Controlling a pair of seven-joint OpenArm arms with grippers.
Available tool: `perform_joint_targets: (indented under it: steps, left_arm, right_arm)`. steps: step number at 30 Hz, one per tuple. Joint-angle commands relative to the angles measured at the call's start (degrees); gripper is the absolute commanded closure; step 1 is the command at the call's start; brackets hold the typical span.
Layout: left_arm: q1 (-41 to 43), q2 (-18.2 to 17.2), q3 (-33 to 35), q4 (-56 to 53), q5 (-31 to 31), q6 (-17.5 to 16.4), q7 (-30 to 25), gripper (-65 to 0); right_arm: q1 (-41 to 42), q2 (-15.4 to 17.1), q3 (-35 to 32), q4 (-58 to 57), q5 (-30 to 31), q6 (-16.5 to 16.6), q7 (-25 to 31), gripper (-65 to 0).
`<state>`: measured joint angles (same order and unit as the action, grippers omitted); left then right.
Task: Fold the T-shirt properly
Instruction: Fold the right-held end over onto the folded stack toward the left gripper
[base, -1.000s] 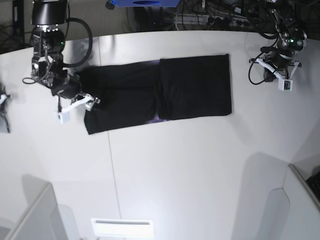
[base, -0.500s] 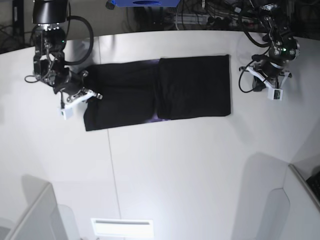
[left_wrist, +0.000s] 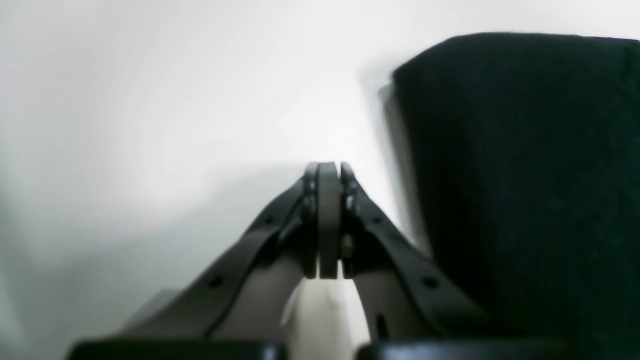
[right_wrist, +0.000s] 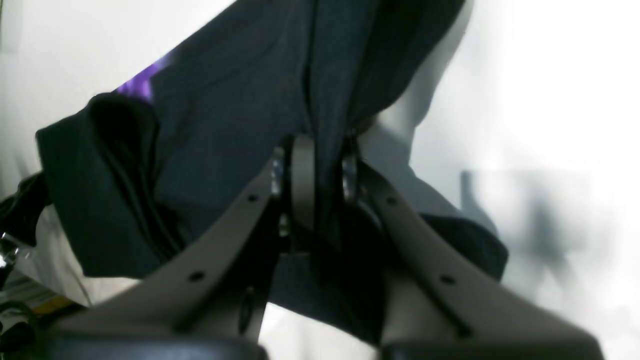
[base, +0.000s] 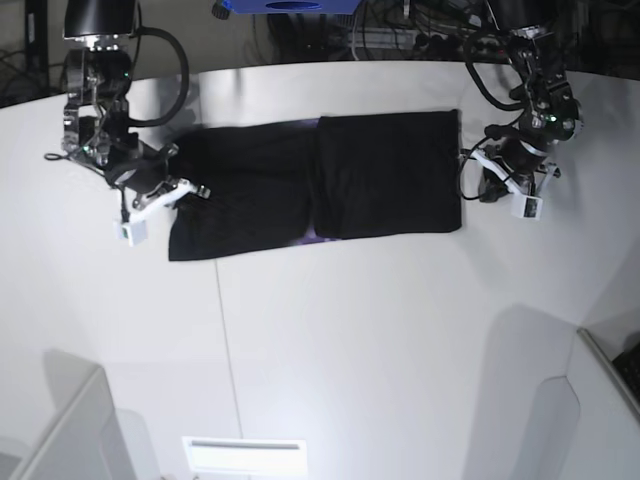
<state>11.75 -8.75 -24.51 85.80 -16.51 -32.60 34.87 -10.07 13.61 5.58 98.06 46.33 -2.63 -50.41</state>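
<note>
While the plain black short-sleeved cloth T-shirt (base: 315, 183) lies flat as a long folded band across the far half of the white table (base: 330, 350), the right gripper (right_wrist: 320, 165) pinches a raised fold of its edge at the band's 9 o'clock end, a purple print (right_wrist: 137, 85) showing nearby. Left gripper (left_wrist: 327, 172), jaws pressed together and empty, sits just beside the 3 o'clock edge.
</note>
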Motion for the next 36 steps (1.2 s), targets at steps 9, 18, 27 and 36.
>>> perform_joint_targets:
  steps: [9,18,27,36]
  left_arm:
    - [-0.54,0.53,1.52,-0.48,1.44,-0.06,1.74,0.0]
    - [-0.19,0.18,1.35,-0.48,1.44,-0.06,1.74,0.0]
    - [0.16,0.09,1.26,-0.48,1.52,-0.06,1.74,0.0]
    - [1.66,0.09,1.26,-0.48,1.52,-0.06,1.74,0.0]
  right_arm:
    - [-0.44,-1.25,-5.54,9.32,1.19,-3.04,0.61,0.0]
    - [-0.44,-3.19,-12.05,15.65,1.63,-6.47,0.61,0.0]
    - [-0.44,-4.59,-19.08,16.8,1.63,-8.14,2.63,0.0]
    - [-0.09,-4.86,-26.64,16.88,1.54,-9.98,7.47,0.0]
